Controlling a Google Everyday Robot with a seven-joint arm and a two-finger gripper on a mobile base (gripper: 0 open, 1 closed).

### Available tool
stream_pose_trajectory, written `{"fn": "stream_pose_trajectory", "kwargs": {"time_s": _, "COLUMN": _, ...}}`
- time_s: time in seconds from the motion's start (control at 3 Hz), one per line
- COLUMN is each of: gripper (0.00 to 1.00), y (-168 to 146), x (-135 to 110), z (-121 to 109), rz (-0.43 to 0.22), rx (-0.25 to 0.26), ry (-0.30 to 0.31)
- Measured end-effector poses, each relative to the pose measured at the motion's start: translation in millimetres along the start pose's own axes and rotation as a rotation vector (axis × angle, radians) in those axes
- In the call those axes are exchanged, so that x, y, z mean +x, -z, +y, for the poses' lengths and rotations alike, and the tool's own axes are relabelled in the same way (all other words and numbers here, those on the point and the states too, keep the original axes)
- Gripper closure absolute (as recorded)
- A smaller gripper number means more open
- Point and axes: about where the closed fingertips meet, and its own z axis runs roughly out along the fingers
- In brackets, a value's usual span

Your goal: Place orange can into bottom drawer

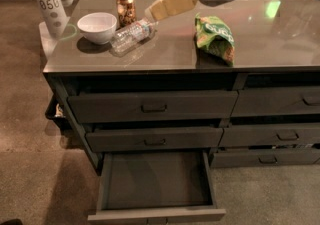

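The orange can (pixel 126 9) stands upright at the back left of the counter top, behind a clear plastic bottle (pixel 131 34) that lies on its side. My gripper (pixel 149 15), with tan fingers on a white arm reaching in from the upper right, hovers just right of the can and above the bottle's cap end. It holds nothing that I can see. The bottom drawer (pixel 155 179) of the left column is pulled out wide and is empty inside. The two drawers above it are shut.
A white bowl (pixel 97 26) sits left of the bottle. A green chip bag (pixel 216 39) lies mid-counter to the right. The grey counter top (pixel 280 44) extends right. A white robot part marked 050 (pixel 50 4) stands beside the cabinet's left end. The right-column drawers are shut.
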Motion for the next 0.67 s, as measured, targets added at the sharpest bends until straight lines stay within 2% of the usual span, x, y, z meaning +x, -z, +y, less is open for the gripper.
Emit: {"fn": "stream_pose_trajectory", "kwargs": {"time_s": 0.67, "gripper": 0.00, "y": -90.7, "x": -55.5, "z": -17.4, "rz": -0.113, "rx": 0.062, "ry": -0.010}}
